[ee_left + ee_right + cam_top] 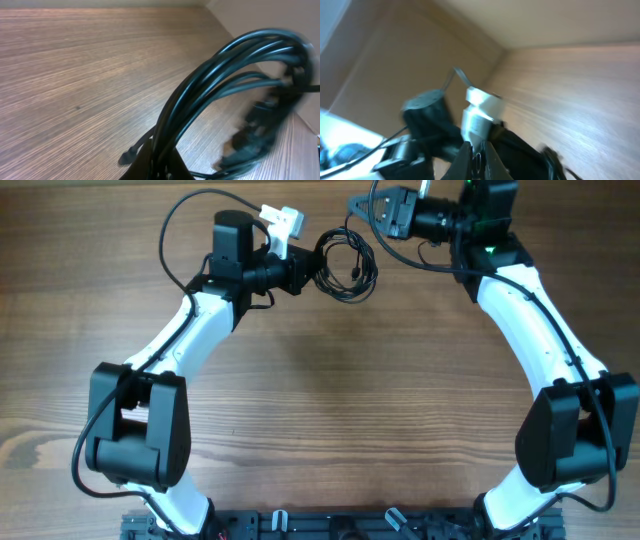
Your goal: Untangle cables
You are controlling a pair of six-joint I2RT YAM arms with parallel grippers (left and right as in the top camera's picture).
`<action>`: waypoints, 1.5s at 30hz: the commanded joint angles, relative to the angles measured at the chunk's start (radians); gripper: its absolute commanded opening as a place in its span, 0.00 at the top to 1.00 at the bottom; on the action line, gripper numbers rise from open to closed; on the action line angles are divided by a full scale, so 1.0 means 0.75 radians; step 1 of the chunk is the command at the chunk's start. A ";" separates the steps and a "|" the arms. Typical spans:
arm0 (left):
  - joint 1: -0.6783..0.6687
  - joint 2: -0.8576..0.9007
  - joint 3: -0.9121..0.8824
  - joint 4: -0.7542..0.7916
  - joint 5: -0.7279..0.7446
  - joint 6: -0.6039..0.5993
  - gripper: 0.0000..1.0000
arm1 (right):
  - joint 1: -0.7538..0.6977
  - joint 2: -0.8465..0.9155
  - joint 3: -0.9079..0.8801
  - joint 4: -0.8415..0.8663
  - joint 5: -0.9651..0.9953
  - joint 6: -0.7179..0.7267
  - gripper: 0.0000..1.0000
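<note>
The cables (pixel 345 268) are a small black tangle of loops at the back of the table, near the middle. My left gripper (pixel 308 275) is shut on the tangle's left side. In the left wrist view the black loops (pixel 225 75) rise from between the shut jaws (pixel 161 167) and arc to the right. One loose plug end (pixel 127 156) hangs in the air beside them. My right gripper (pixel 358 208) hovers just above and to the right of the tangle. It is shut on a thin strand of cable, which is pinched between its fingertips. The strand runs from there down to the loops.
The wooden table (pixel 330 400) stretches toward the front. The left arm's white wrist mount (pixel 282 222) sits close to the right gripper and shows as a blurred pale shape (pixel 481 112) in the right wrist view. Thick arm wires (pixel 190 220) loop at the back left. A wall borders the table's far edge (pixel 260 10).
</note>
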 commanded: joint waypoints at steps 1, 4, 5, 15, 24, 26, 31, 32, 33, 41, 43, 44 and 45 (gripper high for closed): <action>0.053 0.008 0.012 -0.023 0.001 0.001 0.96 | 0.006 0.018 -0.005 -0.154 0.207 -0.160 0.95; 0.072 0.008 0.012 -0.037 0.067 0.001 0.96 | 0.006 0.018 -0.005 -0.283 0.320 -0.219 0.95; 0.074 0.008 0.012 -0.037 0.078 0.001 0.96 | 0.006 0.018 -0.005 -0.307 0.330 -0.248 0.95; 0.073 0.008 0.012 -0.020 0.079 0.000 0.96 | 0.052 0.018 -0.005 -0.593 0.431 -0.382 0.95; 0.073 0.008 0.012 -0.021 0.089 -0.008 0.96 | 0.129 0.018 -0.005 -0.670 0.570 -0.416 0.96; 0.073 0.008 0.012 -0.020 0.089 -0.026 0.96 | 0.138 0.018 -0.005 -0.678 0.576 -0.416 0.95; 0.073 0.008 0.012 -0.017 0.089 -0.029 0.96 | 0.165 0.018 -0.005 -0.700 0.649 -0.411 0.95; 0.073 0.007 0.012 -0.016 0.089 -0.029 0.96 | 0.168 0.018 -0.005 -0.702 0.649 -0.411 0.94; 0.073 0.007 0.012 -0.015 0.089 -0.029 0.96 | 0.172 0.018 -0.005 -0.703 0.650 -0.412 0.94; 0.073 0.007 0.012 0.009 0.170 -0.031 0.96 | 0.205 0.019 -0.005 -0.698 0.693 -0.410 0.65; 0.073 0.007 0.012 0.009 0.170 -0.035 0.96 | 0.207 0.019 -0.005 -0.699 0.713 -0.399 0.37; 0.073 0.007 0.012 0.009 0.170 -0.035 0.96 | 0.207 0.019 -0.005 -0.699 0.720 -0.386 0.18; 0.073 0.007 0.012 0.009 0.171 -0.040 0.96 | 0.207 0.019 -0.005 -0.700 0.739 -0.364 0.00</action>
